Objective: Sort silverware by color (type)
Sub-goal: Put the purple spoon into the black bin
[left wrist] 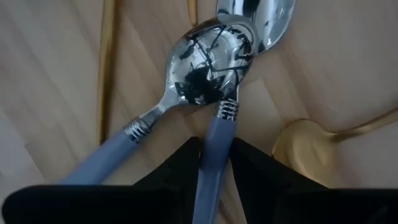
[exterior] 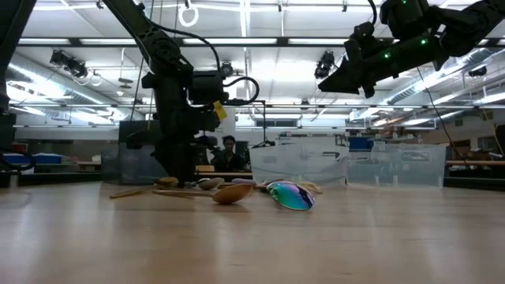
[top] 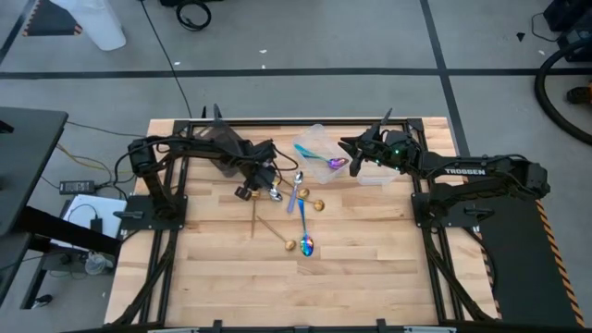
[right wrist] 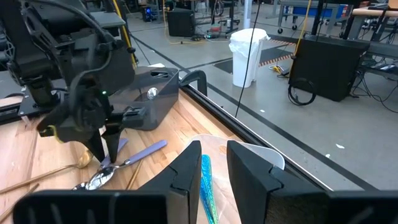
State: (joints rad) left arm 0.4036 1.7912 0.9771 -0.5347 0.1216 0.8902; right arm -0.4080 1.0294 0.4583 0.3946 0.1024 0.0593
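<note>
My left gripper [top: 270,189] points down at the table's middle, part open around a silver-bowled spoon with a pale blue handle [left wrist: 213,162]. A second spoon of the same kind [left wrist: 208,62] lies with its bowl across the first one's neck. My right gripper [top: 351,158] hovers high over a clear tub [top: 314,139] that holds an iridescent spoon [top: 330,163] with a teal handle. Gold spoons [top: 277,231] and another iridescent spoon [top: 307,245] lie flat on the wood nearer the front edge. My left gripper straddles the blue handle [left wrist: 214,134] just behind its ribbed metal collar, one finger [left wrist: 177,165] on each side, coming from above. The spoon lies on the table, its neck under the other spoon's bowl. My right gripper holds nothing between its two fingers [right wrist: 186,168]. The teal handle [right wrist: 206,177] lies past the fingertips, in the clear tub. The spoon is not lifted.
A dark tub [top: 222,139] sits at the far left under my left arm, and a second clear tub [top: 375,173] under my right arm. A gold spoon's bowl [left wrist: 305,143] lies close beside my left fingers. Bare wood stretches along the near half [top: 305,287].
</note>
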